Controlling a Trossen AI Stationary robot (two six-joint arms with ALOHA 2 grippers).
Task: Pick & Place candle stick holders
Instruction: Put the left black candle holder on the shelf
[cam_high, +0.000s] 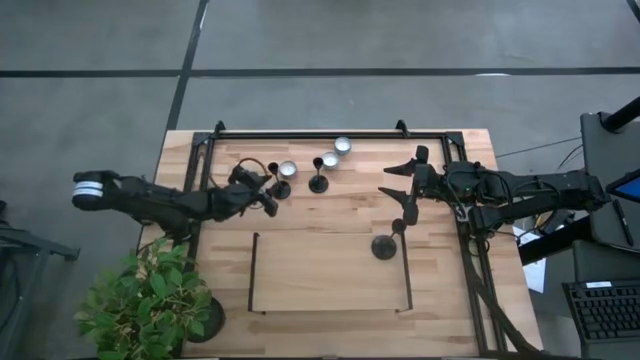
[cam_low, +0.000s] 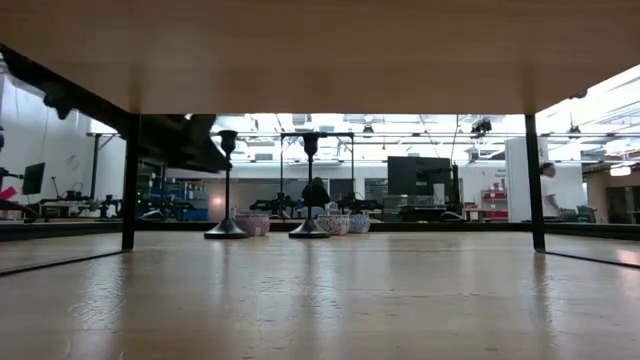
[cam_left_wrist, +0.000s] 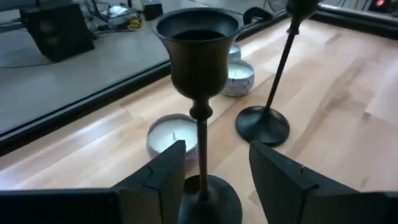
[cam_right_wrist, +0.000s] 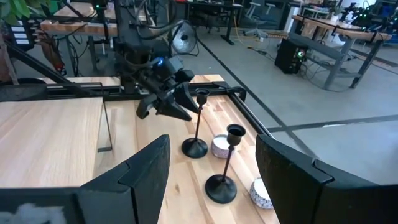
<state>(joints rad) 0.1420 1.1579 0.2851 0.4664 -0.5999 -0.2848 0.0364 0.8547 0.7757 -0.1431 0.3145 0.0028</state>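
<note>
Now the left gripper (cam_left_wrist: 214, 174) has its fingers apart around a candle stick holder (cam_high: 273, 178) that might tip.

Biggest is the pale wooden counter (cam_high: 330, 250), smooth, with a thin black frame. Next come the two dark arms; the right gripper (cam_high: 402, 185) waits partly open and empty near the far right side. Three thin black metal holders stand up: one at the left gripper, one (cam_high: 318, 175) nearby, one (cam_high: 386, 243) closer to the right arm. Each is tall on a small round foot, so a bump from a finger could knock it over. Smallest are white candles (cam_high: 288, 169) in shiny cups, close enough to get hit.
</note>
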